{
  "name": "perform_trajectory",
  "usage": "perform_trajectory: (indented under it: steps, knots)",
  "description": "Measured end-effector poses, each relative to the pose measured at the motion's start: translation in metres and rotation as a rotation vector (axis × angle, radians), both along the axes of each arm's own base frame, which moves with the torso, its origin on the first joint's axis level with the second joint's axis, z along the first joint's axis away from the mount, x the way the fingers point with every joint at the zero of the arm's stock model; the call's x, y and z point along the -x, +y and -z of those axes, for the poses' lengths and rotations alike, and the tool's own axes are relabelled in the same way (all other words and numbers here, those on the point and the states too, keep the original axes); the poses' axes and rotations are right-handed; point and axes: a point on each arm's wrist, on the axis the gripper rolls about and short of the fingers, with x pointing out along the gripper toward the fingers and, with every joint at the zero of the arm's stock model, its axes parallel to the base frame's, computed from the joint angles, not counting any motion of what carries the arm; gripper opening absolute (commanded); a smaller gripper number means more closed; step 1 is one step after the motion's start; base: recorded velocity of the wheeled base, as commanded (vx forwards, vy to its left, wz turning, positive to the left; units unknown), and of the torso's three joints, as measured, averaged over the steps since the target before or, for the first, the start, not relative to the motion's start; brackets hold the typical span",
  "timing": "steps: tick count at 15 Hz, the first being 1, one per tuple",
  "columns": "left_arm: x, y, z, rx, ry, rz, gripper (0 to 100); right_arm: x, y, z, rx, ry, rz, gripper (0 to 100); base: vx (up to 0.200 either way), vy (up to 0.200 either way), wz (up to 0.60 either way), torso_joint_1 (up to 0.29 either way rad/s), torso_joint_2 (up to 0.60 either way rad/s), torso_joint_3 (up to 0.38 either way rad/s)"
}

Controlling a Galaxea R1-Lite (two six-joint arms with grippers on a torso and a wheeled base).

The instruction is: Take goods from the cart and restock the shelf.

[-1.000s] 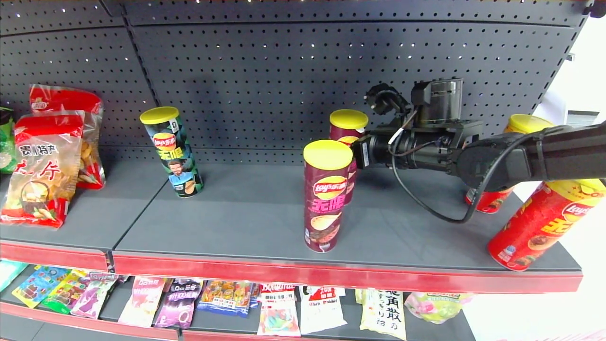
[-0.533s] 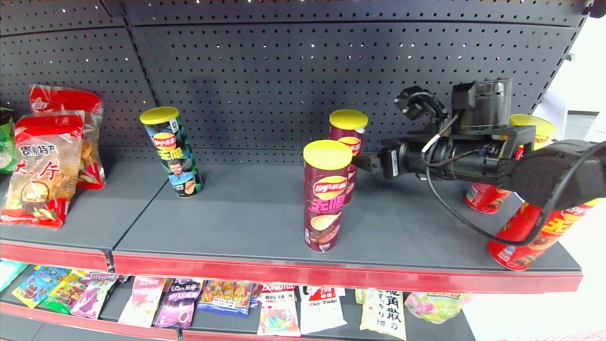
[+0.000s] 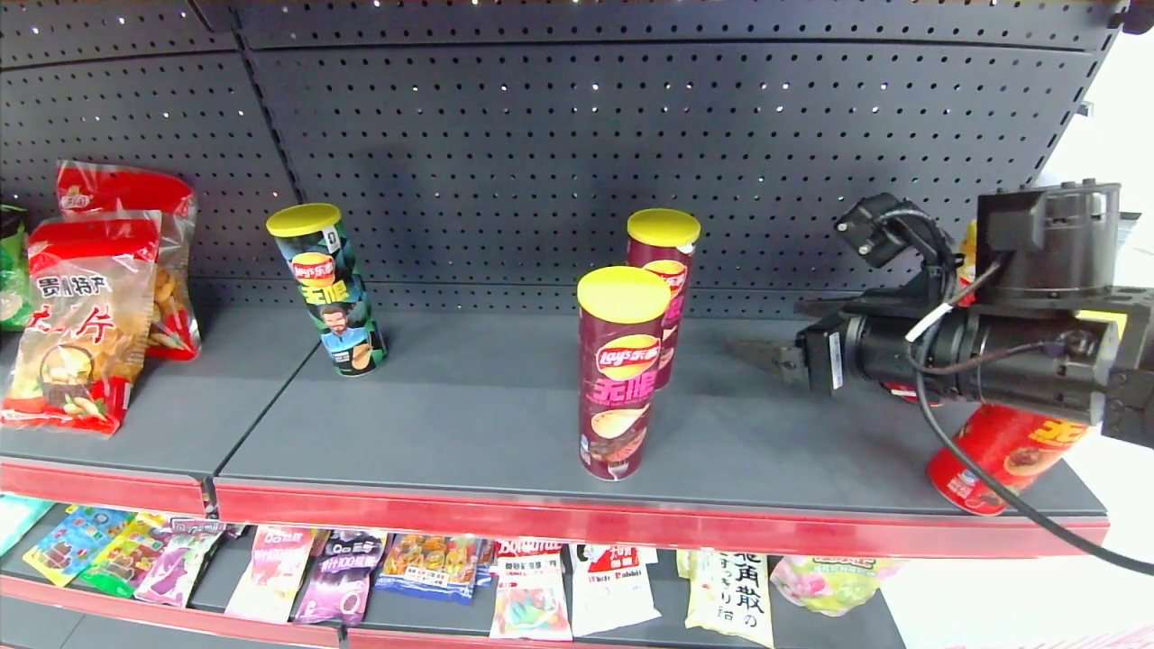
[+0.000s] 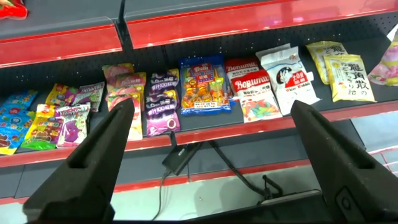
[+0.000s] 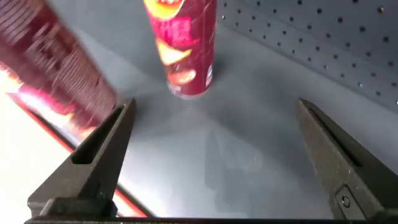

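Two maroon chip cans with yellow lids stand upright mid-shelf, the front can (image 3: 622, 370) near the red edge and the rear can (image 3: 663, 261) by the pegboard. My right gripper (image 3: 766, 333) hovers open and empty to the right of them, a clear gap from the rear can. The right wrist view has the rear can (image 5: 181, 46) ahead between the spread fingers of the right gripper (image 5: 214, 106), with the front can (image 5: 59, 74) off to one side. My left gripper (image 4: 212, 106) is open and empty, low in front of the lower shelf.
A green-and-black can (image 3: 326, 287) stands further left on the grey shelf (image 3: 451, 415). Snack bags (image 3: 81, 315) lean at the far left. A red can (image 3: 1001, 455) leans at the right end under my right arm. Flat packets (image 4: 205, 84) fill the lower shelf.
My right gripper has drawn back to the right, away from the rear maroon can, which stays upright where it was. The other cans have not moved.
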Motion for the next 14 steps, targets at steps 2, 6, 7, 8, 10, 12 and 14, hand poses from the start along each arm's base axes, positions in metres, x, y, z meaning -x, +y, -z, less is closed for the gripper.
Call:
perform_trajectory:
  steps: [2,6,7,8,10,12,14]
  knots:
    - [0.0,0.0,0.0,-0.001,0.0,0.0,100,0.015,-0.005,0.0,0.001,0.0,-0.006,100,0.0,0.0,0.0,0.0,0.0,0.0]
    - [0.0,0.0,0.0,-0.002,-0.001,0.001,100,0.056,-0.011,0.005,0.007,0.002,-0.045,100,0.0,0.0,0.0,0.0,0.0,0.0]
    - [0.0,0.0,0.0,-0.001,-0.001,0.002,100,0.067,-0.015,0.008,0.014,0.005,-0.042,100,0.0,0.0,0.0,0.0,0.0,0.0]
    - [0.0,0.0,0.0,-0.001,-0.001,0.002,100,0.077,-0.019,0.01,0.018,0.001,-0.035,100,0.0,0.0,0.0,0.0,0.0,0.0]
    - [0.0,0.0,0.0,-0.001,-0.001,0.002,100,0.098,-0.031,0.013,0.022,-0.022,0.003,100,0.0,0.0,0.0,0.0,0.0,0.0]
    - [0.0,0.0,0.0,-0.001,-0.001,0.002,100,0.117,-0.054,0.017,0.027,-0.051,0.119,100,0.0,0.0,0.0,0.0,0.0,0.0]
    - [0.0,0.0,0.0,-0.001,0.0,0.003,100,0.136,-0.081,0.025,0.035,-0.07,0.265,100,0.0,0.0,0.0,0.0,0.0,0.0]
